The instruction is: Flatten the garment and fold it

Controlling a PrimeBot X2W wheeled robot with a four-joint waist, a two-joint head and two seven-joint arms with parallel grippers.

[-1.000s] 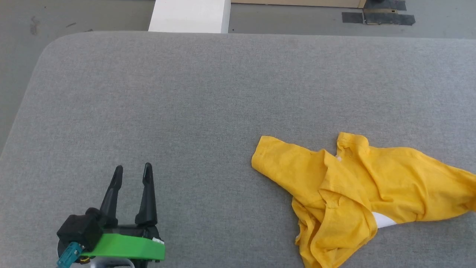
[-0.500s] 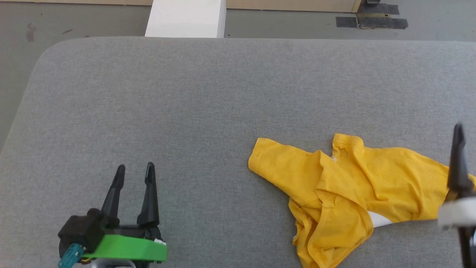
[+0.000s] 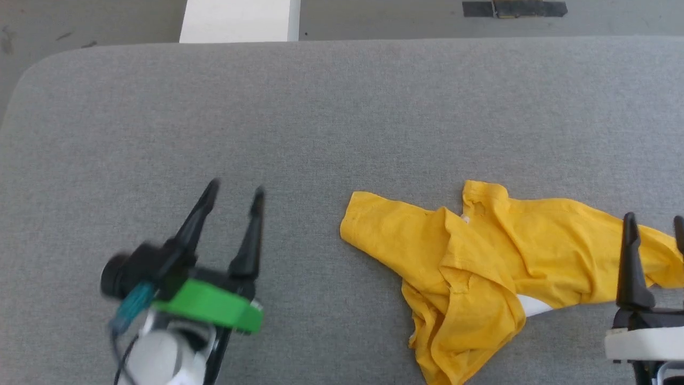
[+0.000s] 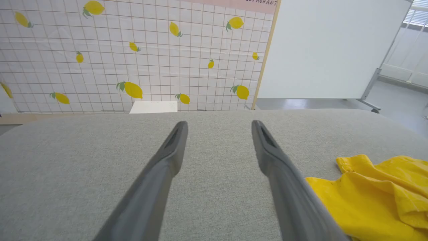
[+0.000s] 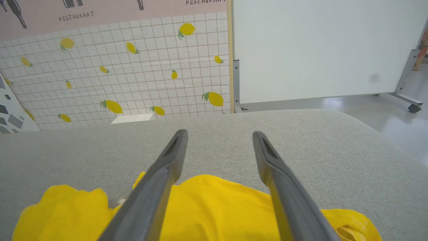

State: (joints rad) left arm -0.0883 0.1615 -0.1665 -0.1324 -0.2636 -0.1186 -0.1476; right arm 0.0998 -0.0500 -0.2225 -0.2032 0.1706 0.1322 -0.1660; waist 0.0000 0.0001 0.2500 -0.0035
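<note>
Left end effector [image 3: 236, 188] hangs over the near left part of the grey fabric-covered worktop [image 3: 320, 107], its two dark fingers spread wide with nothing between them. It looks a little blurred in the head view. In its own wrist view bare grey cloth lies between the fingers, and the garment [image 4: 367, 197] shows at the right, past the right-hand finger and apart from it.

Right end effector [image 3: 654, 218] sits at the near right edge of the head view. Its fingers are also wide apart and grip nothing. They point toward the far side, and their tips stand over the right end of the garment. Whether they touch the cloth I cannot tell. In the right wrist view yellow fabric fills the gap low between the two fingers.

On the worktop the mustard-yellow garment lies crumpled, right of centre and toward the near edge. One sleeve reaches out to the left, folds bunch at its near end, and its right part stretches toward the right edge. A small white patch [image 3: 534, 307] peeks from under a fold, possibly part of a print.

Beyond the far edge stands a white block [image 3: 240, 21] on the floor, with dark tape [image 3: 513, 8] to its right.
</note>
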